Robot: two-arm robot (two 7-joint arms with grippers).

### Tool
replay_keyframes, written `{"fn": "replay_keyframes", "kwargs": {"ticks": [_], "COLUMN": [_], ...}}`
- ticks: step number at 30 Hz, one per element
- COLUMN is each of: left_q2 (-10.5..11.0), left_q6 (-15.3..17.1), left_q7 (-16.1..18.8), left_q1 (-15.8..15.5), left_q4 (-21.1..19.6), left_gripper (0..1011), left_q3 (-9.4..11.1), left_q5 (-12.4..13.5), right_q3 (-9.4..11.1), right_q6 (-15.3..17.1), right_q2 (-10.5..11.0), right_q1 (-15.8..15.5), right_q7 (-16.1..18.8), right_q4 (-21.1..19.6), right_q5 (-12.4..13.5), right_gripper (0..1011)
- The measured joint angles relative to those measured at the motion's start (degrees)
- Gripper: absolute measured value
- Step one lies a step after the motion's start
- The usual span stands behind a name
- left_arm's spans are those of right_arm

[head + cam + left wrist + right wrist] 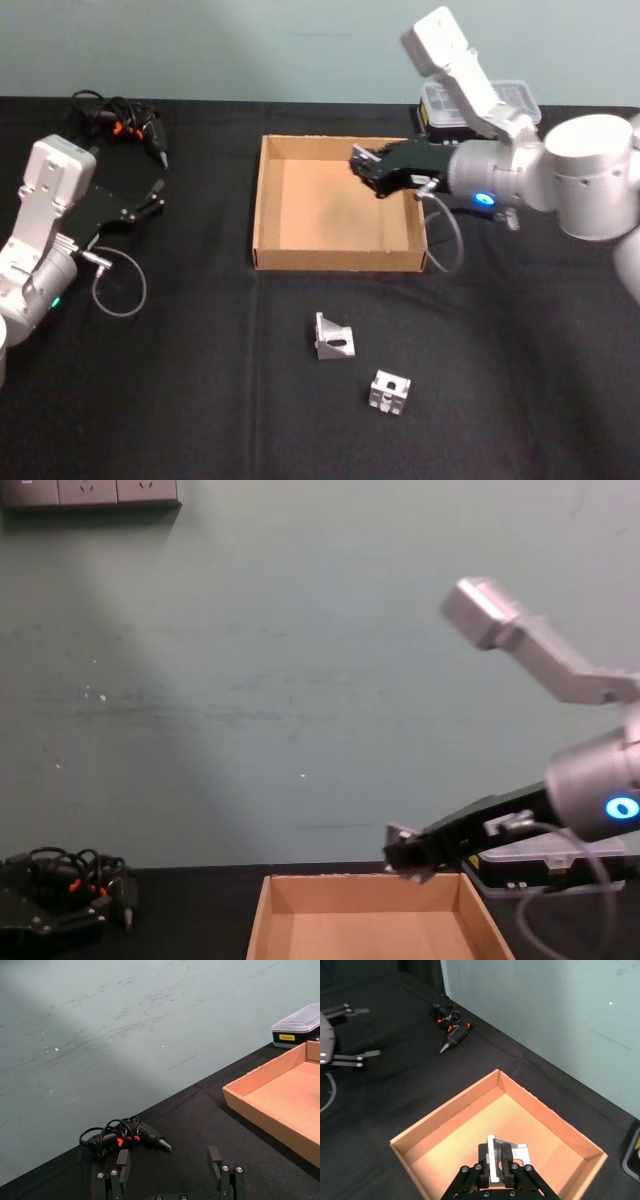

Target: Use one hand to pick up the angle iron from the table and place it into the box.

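Note:
My right gripper (366,170) hangs over the right part of the tan box (335,260), shut on a silver angle iron (520,1151). In the right wrist view the gripper (496,1149) holds the piece above the box floor (470,1145). The chest view shows the gripper (407,857) just above the box's rim (262,920). Two more angle irons (333,337) (389,392) lie on the black table (200,380) in front of the box. My left gripper (152,198) is parked open at the far left, with nothing between its fingers (216,1160).
A black corded tool with orange marks (122,120) lies at the back left, beyond the left gripper. A clear-lidded plastic case (500,98) stands behind the right arm. The strip between left arm and box is bare.

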Motion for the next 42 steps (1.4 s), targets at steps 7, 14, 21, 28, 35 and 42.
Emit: {"fn": "replay_keyframes", "kwargs": {"ticks": [7,14,21,28,35,42], "left_q2": [0.0,0.0,0.0,0.0,0.0,0.0], "left_q6": [0.0,0.0,0.0,-0.01,0.0,0.0], "left_q7": [0.0,0.0,0.0,0.0,0.0,0.0], "left_q1": [0.0,0.0,0.0,0.0,0.0,0.0], "left_q4": [0.0,0.0,0.0,-0.01,0.0,0.0], "left_gripper": [1011,1011,1011,1011,1011,1011], "left_q3": [0.0,0.0,0.0,0.0,0.0,0.0], "left_q5": [0.0,0.0,0.0,0.0,0.0,0.0], "right_q3": [-2.06,-2.91,-3.8,-3.83,-3.8,-3.76], "right_q6": [-1.04,-2.74,-5.18,-6.45,-6.43,-6.3], "right_q2": [-5.53,-8.26,-10.93,-13.34,-13.05,-12.87], "right_q1": [4.13,6.04,8.05,9.92,9.73,9.56], "right_q7": [-1.05,-1.28,-0.99,-0.89,-0.82,-0.79], "right_q4": [9.05,14.81,21.61,27.57,26.85,26.37], "right_q5": [-3.09,-5.01,-7.18,-8.38,-8.32,-8.15], "right_gripper": [161,161,161,161,161,283]}}
